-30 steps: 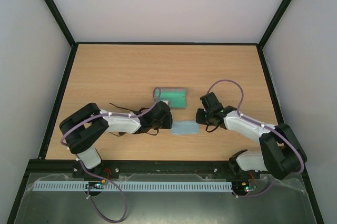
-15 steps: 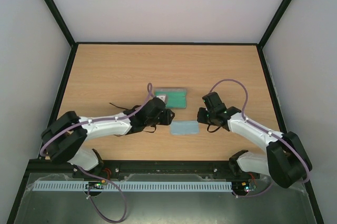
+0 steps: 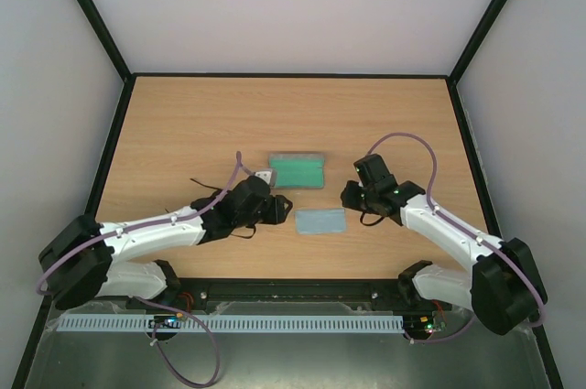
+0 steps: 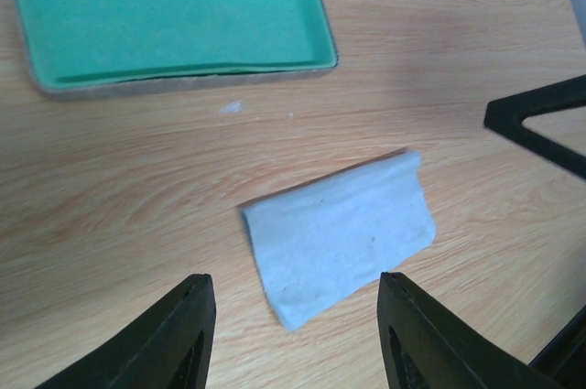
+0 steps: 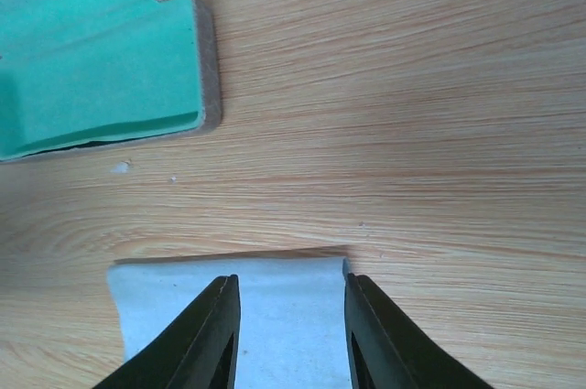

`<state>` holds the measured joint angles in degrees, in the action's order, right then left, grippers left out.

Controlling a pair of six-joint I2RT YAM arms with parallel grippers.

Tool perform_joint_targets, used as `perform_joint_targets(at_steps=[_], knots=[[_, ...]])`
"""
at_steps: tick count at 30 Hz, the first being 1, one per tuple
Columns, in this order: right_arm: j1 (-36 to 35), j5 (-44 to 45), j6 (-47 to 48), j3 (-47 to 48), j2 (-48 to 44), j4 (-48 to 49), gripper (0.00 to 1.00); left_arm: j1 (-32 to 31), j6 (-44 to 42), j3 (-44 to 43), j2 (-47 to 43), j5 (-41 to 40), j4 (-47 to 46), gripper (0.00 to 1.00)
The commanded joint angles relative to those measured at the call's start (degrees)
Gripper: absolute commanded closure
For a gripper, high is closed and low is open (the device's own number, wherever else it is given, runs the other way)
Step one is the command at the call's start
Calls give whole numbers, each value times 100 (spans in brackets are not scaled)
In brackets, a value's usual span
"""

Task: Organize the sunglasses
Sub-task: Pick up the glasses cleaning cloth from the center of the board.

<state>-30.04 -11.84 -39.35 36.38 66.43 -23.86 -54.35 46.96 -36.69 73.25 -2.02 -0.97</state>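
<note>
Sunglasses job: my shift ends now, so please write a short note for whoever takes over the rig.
Left claw: open, empty, beside the blue cloth.
Right claw: open, empty, at the cloth's opposite side.
Cloth: lies on the table, in front of the case.
Case: open, green lining bare, nothing inside.
Sunglasses: not clearly shown in any view.
Done: case is open.
Left, probably: locate the sunglasses, put them in the case, close it.
</note>
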Motion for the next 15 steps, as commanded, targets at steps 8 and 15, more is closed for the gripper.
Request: perform_joint_targets(at_steps=[8,15], knots=[[16,-148,-270,64,-35,-193,66,18,147,178,-616,-175,1069,44],[7,195,-275,-116,266,-259,70,56,112,76,-240,88,1208,44]])
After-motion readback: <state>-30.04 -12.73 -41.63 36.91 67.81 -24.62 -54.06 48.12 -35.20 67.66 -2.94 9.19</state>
